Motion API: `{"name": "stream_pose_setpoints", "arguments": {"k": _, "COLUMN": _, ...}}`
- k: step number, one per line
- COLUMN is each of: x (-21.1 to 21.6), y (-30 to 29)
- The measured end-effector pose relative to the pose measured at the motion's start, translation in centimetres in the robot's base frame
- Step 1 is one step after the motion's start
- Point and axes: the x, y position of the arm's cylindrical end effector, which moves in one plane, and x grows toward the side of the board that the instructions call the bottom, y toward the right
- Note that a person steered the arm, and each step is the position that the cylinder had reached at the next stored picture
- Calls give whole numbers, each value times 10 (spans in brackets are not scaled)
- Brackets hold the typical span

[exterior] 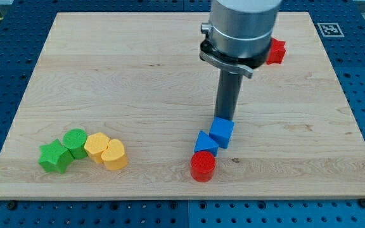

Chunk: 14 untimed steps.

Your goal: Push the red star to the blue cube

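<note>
The upright dark rod's tip (224, 119) is seen touching the blue plastic cube (222, 132), well apart from the red plastic star (275, 51) on the wooden table (138, 82).

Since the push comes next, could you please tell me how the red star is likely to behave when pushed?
The red star looks squat and flat-based, so it will probably slide, not roll or tip. Its points may make it rotate under an off-centre push. My tip is far from it, touching the blue cube.

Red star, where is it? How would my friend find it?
Look at the wooden board, then its top right corner by the view. The red star-shaped block sits there alone, partly hidden behind the grey arm. The other red block, a red cylinder, is round and near the bottom.
</note>
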Motion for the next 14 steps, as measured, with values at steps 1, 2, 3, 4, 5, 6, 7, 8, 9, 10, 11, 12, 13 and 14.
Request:
{"name": "stream_pose_setpoints", "arguments": {"k": 1, "x": 13, "y": 9}}
{"name": "stream_pose_setpoints", "arguments": {"k": 2, "x": 27, "y": 9}}
{"name": "stream_pose_setpoints", "arguments": {"k": 3, "x": 29, "y": 18}}
{"name": "stream_pose_setpoints", "arguments": {"k": 4, "x": -40, "y": 20}}
{"name": "stream_pose_setpoints", "arguments": {"k": 5, "x": -141, "y": 20}}
{"name": "stream_pose_setpoints", "arguments": {"k": 6, "x": -224, "y": 36}}
{"name": "stream_pose_setpoints", "arguments": {"k": 7, "x": -234, "y": 110}}
{"name": "stream_pose_setpoints", "arguments": {"k": 8, "x": -216, "y": 147}}
{"name": "stream_pose_setpoints", "arguments": {"k": 9, "x": -203, "y": 135}}
{"name": "stream_pose_setpoints", "arguments": {"k": 10, "x": -195, "y": 107}}
{"name": "stream_pose_setpoints", "arguments": {"k": 11, "x": -170, "y": 102}}
{"name": "stream_pose_setpoints", "arguments": {"k": 12, "x": -137, "y": 105}}
{"name": "stream_pose_setpoints", "arguments": {"k": 13, "x": -115, "y": 106}}
{"name": "stream_pose_setpoints", "arguments": {"k": 14, "x": -98, "y": 118}}
